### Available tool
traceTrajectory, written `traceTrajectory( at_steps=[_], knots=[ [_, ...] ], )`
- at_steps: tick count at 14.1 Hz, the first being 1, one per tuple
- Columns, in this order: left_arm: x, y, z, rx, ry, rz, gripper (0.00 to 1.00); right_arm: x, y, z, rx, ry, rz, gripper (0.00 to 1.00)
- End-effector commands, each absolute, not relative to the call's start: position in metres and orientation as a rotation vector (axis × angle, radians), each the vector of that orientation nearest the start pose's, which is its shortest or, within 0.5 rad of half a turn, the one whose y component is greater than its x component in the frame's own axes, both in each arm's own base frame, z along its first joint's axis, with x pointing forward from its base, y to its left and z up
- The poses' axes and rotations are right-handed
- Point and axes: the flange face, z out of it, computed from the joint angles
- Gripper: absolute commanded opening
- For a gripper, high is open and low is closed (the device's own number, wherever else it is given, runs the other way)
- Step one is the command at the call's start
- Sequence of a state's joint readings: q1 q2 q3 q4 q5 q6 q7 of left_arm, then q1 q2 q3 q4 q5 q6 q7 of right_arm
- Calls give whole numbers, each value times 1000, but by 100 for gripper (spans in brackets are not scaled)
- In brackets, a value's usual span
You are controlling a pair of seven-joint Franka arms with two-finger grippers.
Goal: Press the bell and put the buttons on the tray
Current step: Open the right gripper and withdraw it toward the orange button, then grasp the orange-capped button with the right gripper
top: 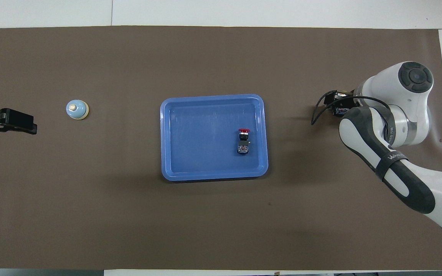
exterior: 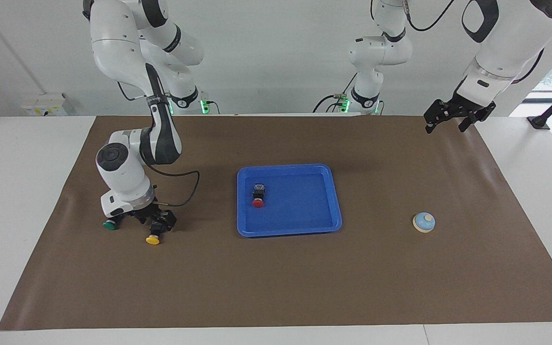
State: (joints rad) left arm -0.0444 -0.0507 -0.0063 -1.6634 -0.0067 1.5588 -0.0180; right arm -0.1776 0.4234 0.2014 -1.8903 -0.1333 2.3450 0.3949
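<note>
Currently my right gripper is low at the yellow button, fingers apparently straddling its body; grip unconfirmed. Green button sits beside it. Red button lies in the tray. Bell untouched; left gripper waits, spread.

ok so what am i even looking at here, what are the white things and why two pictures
The white things are two robot arms at a table covered with a brown mat. One picture faces them from across the table; the other looks down from above their end.

A blue tray in the middle holds a red button. A small bell sits toward the left arm's end.

The right gripper is down at the yellow button, with the green button beside it; whether it grips yet is unclear. The left gripper waits in the air, jaws open, holding nothing.
</note>
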Motion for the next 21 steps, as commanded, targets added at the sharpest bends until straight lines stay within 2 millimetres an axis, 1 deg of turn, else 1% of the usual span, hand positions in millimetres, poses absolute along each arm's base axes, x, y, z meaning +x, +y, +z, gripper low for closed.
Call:
traceTrajectory(
  at_steps=[1, 2, 3, 7, 8, 9, 11, 12, 13, 14, 15, 16, 17, 18, 19, 21],
  knots=[
    [534, -26, 609, -3159, 31, 98, 100, 635, 4, 286, -3119, 443, -97, 40],
    [534, -27, 609, -3159, 34, 98, 100, 635, 4, 285, -3119, 441, -92, 18],
    [534, -26, 609, -3159, 31, 98, 100, 634, 4, 285, -3120, 441, -88, 0],
    [534, -26, 609, -3159, 31, 98, 100, 637, 9, 290, -3125, 430, -77, 0],
    [534, -26, 609, -3159, 31, 98, 100, 638, 13, 294, -3129, 423, -66, 0],
    [534, -26, 609, -3159, 31, 98, 100, 641, 18, 302, -3135, 416, -57, 0],
    [534, -27, 609, -3159, 34, 98, 100, 648, 43, 324, -3153, 367, -20, 0],
    [534, -26, 609, -3159, 31, 98, 100, 652, 60, 341, -3159, 344, 8, 0],
    [534, -26, 609, -3159, 31, 98, 100, 655, 87, 359, -3161, 319, 31, 0],
    [534, -27, 609, -3159, 34, 98, 100, 655, 113, 375, -3166, 335, 43, 0],
    [534, -27, 609, -3159, 34, 98, 100, 654, 133, 386, -3171, 344, 51, 0],
    [534, -27, 609, -3159, 34, 98, 100, 649, 159, 395, -3179, 317, 65, 0],
    [534, -26, 609, -3159, 31, 98, 100, 644, 185, 400, -3185, 265, 66, 0],
    [534, -26, 609, -3159, 31, 98, 100, 638, 209, 404, -3187, 250, 61, 0],
    [534, -26, 609, -3159, 31, 98, 100, 634, 227, 408, -3180, 284, 46, 0],
    [534, -26, 609, -3159, 31, 98, 100, 615, 280, 411, -3166, 290, 38, 0]
  ],
)
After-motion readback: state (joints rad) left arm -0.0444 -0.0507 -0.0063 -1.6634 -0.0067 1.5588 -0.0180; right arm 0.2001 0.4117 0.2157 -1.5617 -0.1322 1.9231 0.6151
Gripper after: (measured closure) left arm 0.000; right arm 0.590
